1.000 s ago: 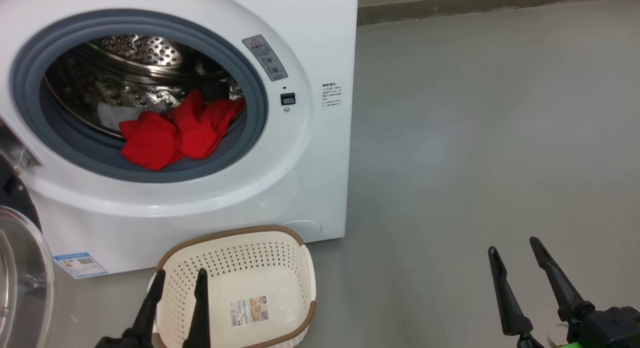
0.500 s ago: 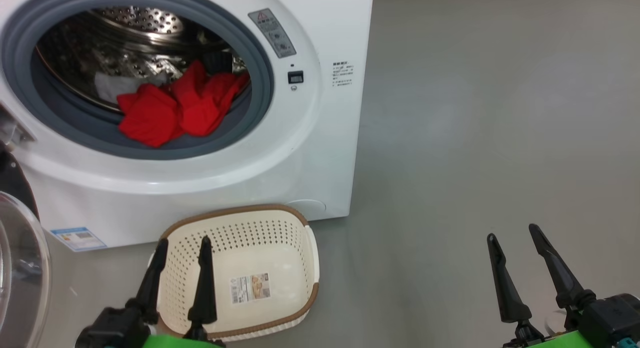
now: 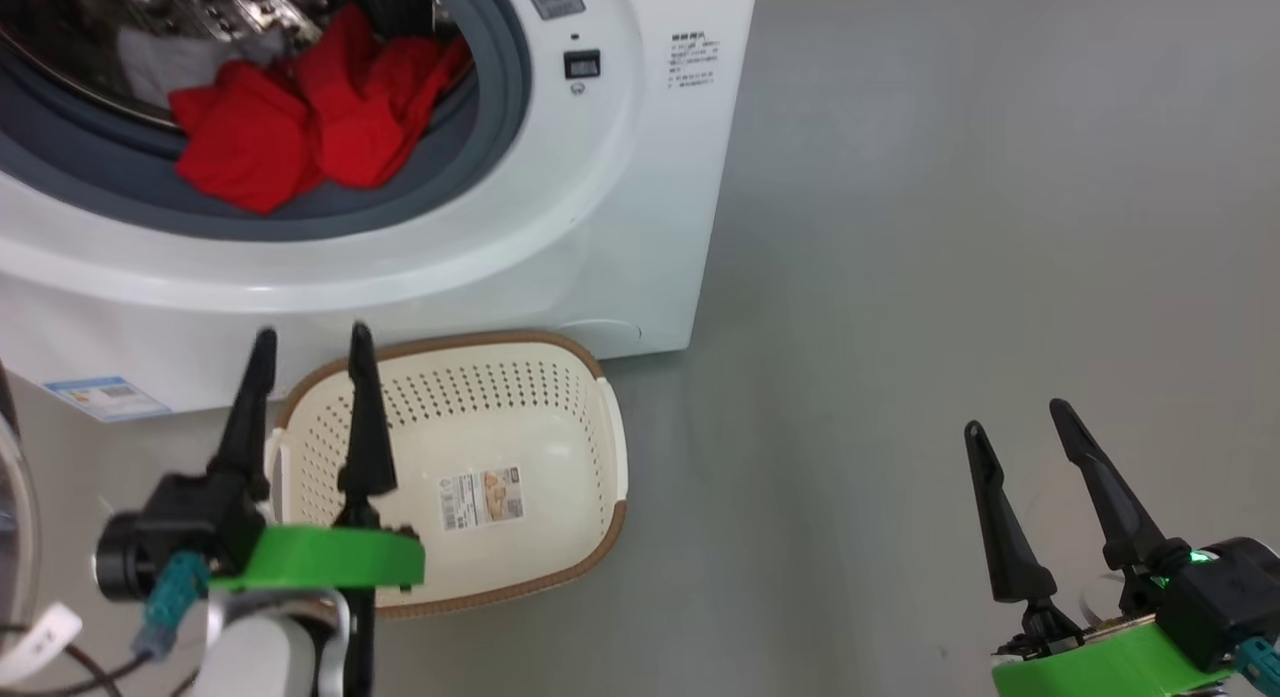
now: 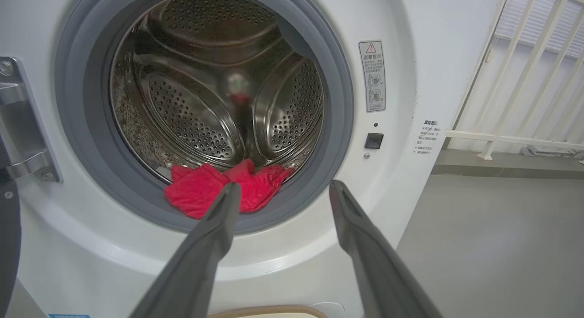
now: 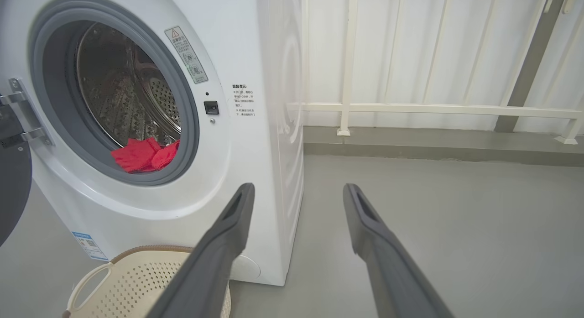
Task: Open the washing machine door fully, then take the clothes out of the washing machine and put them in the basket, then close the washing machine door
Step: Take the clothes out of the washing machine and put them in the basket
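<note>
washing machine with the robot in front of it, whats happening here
A two-armed robot is set to unload the big white front-loading washing machine. Its round black-rimmed door is swung open, and the bright red soft clothes lie at the front of the steel drum. The cream perforated plastic basket sits on the floor before the machine with no clothes in it. The left gripper is open, pointing toward the clothes; the right gripper is open over the grey floor, holding nothing.
</note>
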`<state>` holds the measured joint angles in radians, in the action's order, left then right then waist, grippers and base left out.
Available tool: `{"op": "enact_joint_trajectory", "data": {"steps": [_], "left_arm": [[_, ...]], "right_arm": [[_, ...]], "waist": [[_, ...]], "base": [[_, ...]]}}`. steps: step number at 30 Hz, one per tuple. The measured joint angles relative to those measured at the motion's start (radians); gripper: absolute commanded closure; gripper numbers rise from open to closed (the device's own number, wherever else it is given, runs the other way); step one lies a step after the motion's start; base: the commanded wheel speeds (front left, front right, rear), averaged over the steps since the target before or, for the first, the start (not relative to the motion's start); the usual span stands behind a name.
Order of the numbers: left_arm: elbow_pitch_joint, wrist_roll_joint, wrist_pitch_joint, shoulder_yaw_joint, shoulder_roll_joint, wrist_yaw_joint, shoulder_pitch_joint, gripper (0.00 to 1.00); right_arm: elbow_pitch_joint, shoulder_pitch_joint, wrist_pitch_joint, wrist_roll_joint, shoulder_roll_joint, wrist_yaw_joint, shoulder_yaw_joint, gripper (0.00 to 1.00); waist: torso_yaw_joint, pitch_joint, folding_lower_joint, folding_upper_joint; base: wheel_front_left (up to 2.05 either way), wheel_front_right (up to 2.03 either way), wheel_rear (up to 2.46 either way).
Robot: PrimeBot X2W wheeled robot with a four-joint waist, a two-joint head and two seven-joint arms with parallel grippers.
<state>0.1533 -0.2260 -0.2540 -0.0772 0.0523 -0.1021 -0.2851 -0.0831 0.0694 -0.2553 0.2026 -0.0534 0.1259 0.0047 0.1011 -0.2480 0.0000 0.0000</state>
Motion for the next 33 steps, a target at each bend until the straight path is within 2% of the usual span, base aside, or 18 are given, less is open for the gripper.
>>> {"op": "enact_joint_trajectory", "data": {"steps": [9, 21, 26, 33], "left_arm": [[0.095, 0.033, -0.003, 0.008, 0.021, -0.022, -0.174, 0.0], [0.27, 0.033, -0.003, 0.034, 0.061, -0.023, -0.384, 0.0], [0.328, 0.047, -0.003, 0.038, 0.069, -0.047, -0.466, 0.0], [0.443, 0.05, -0.001, 0.051, 0.11, -0.057, -0.607, 0.0]], "right_arm": [[0.004, -0.058, 0.0, 0.018, -0.004, 0.0, 0.013, 0.0], [0.013, -0.095, 0.0, 0.027, -0.015, 0.0, 0.028, 0.0], [0.016, -0.108, 0.0, 0.035, -0.021, 0.0, 0.04, 0.0], [0.023, -0.148, 0.0, 0.044, -0.031, 0.0, 0.058, 0.0]], "waist": [[0.017, -0.072, 0.0, 0.0], [0.052, -0.144, 0.0, 0.0], [0.062, -0.179, 0.0, 0.0], [0.082, -0.224, 0.0, 0.0]], "base": [[0.0, 0.0, 0.0], [0.0, 0.0, 0.0], [0.0, 0.0, 0.0], [0.0, 0.0, 0.0]]}}
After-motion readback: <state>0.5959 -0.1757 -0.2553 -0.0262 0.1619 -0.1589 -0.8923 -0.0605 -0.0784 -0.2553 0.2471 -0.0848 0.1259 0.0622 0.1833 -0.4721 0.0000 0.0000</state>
